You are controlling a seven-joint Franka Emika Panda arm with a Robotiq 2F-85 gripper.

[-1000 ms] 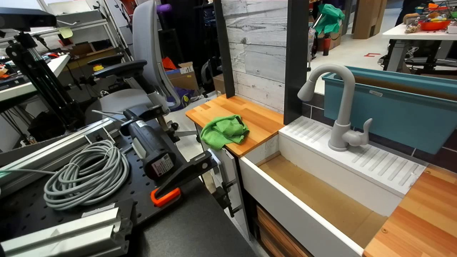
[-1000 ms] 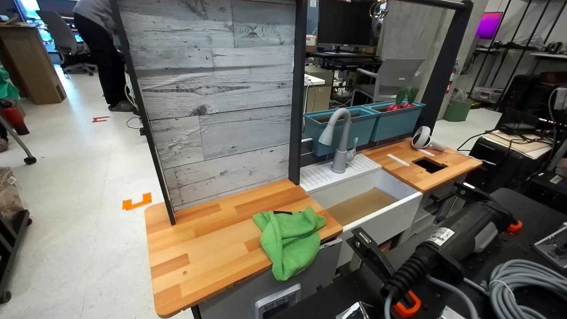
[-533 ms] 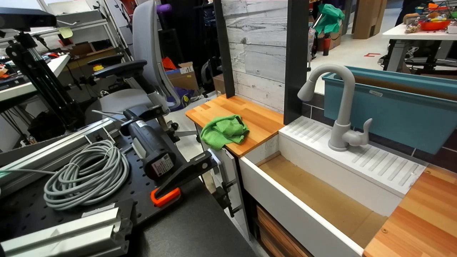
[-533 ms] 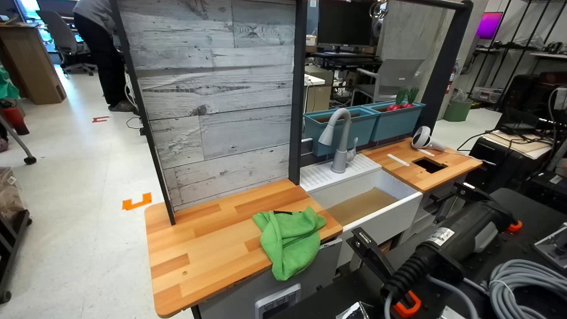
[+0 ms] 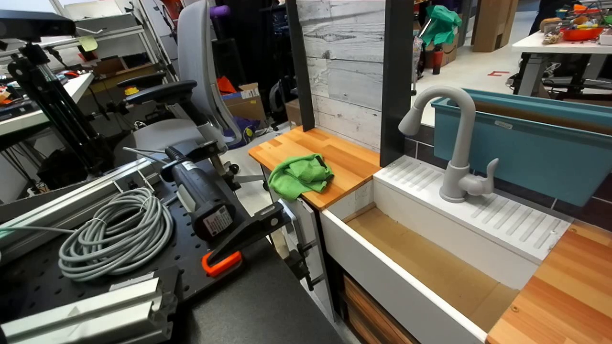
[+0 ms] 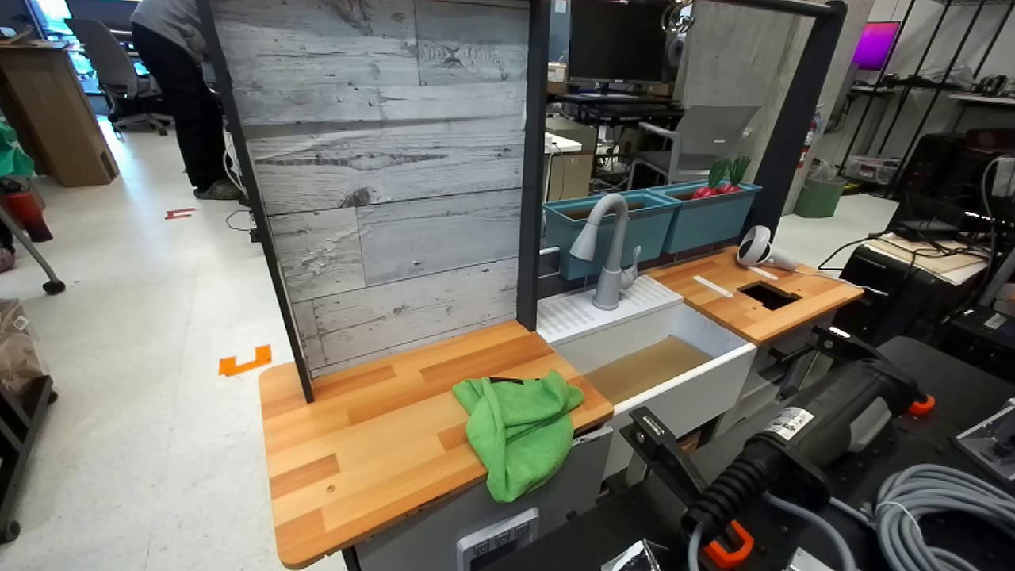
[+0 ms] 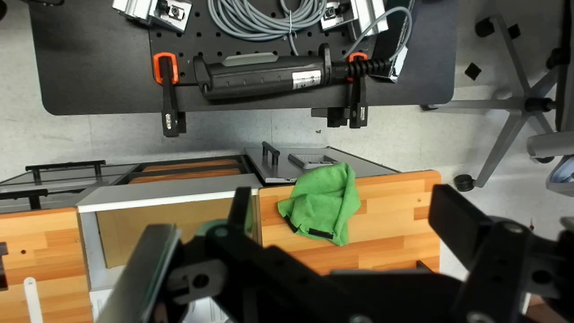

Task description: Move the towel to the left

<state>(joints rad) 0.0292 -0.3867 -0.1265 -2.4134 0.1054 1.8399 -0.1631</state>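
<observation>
In an exterior view: green towel (image 5: 300, 176), crumpled, on the wooden table (image 5: 354, 160), one part draped over the edge nearest the black table (image 5: 253, 301); sink (image 5: 382, 282) with grey faucet (image 5: 464, 138) near by. Shown only here: black tripod (image 5: 64, 117). Also: grey office chair (image 5: 195, 57) with black armrests (image 5: 165, 91).

In an exterior view: towel, its overhanging fold seen face on. Shown only here: teal planter (image 6: 710, 220) with red roots and green tops (image 6: 729, 189); orange tape (image 6: 250, 363) on floor (image 6: 158, 317); white device (image 6: 759, 240) on the far wooden section (image 6: 817, 295). Also: person (image 6: 194, 111), cropped at the top.

Wrist view: claw (image 7: 309, 224), shown only here; fingers (image 7: 455, 220) spread wide apart, well clear of the towel. Towel from above, beside the sink, overlapping the grey door (image 7: 282, 170); two dark tabs (image 7: 321, 233) along its edge. Black table with black tool (image 7: 264, 80), clamps (image 7: 169, 105) and coiled grey cable (image 7: 264, 24).
</observation>
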